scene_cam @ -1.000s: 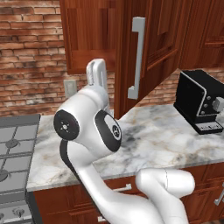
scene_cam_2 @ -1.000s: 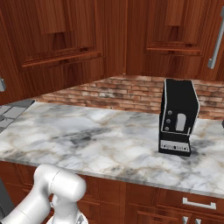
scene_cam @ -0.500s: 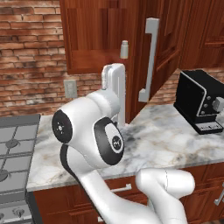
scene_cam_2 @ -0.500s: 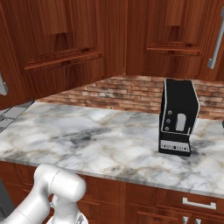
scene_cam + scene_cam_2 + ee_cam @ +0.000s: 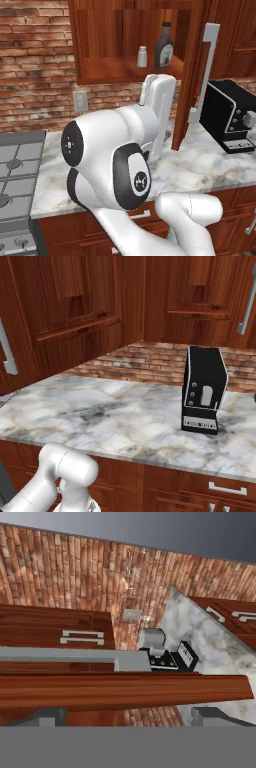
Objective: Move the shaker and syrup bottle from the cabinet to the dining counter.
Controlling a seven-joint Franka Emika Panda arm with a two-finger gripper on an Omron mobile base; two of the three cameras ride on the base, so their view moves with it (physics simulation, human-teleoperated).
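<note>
Standing open in the left base view, the reddish-brown wooden wall cabinet [image 5: 120, 45] shows its shelf, with its door [image 5: 192, 75] swung out edge-on toward the camera and the long silver bar handle [image 5: 207, 65] on its outer face. On the shelf, the small pale grey-white cylindrical shaker [image 5: 142, 56] stands upright just left of the dark brown syrup bottle with dark cap and light label [image 5: 164, 46]; the two stand near each other, apparently not touching. Both sit toward the right of the shelf.

The white arm's upper link rises in front of the cabinet's lower edge. In the hand view, the two dark fingertips of the gripper [image 5: 127, 718] stand far apart at the bottom corners, jaws wide, nothing between them but the wooden edge of the door [image 5: 125, 689] crossing the frame, with its silver handle [image 5: 75, 660] just beyond.

A black boxy coffee machine [image 5: 230, 115] sits on the white-grey veined marble countertop [image 5: 200, 160], right of the door. Same machine in the right base view [image 5: 202, 388]. A grey stove top [image 5: 15, 175] lies at the left.
</note>
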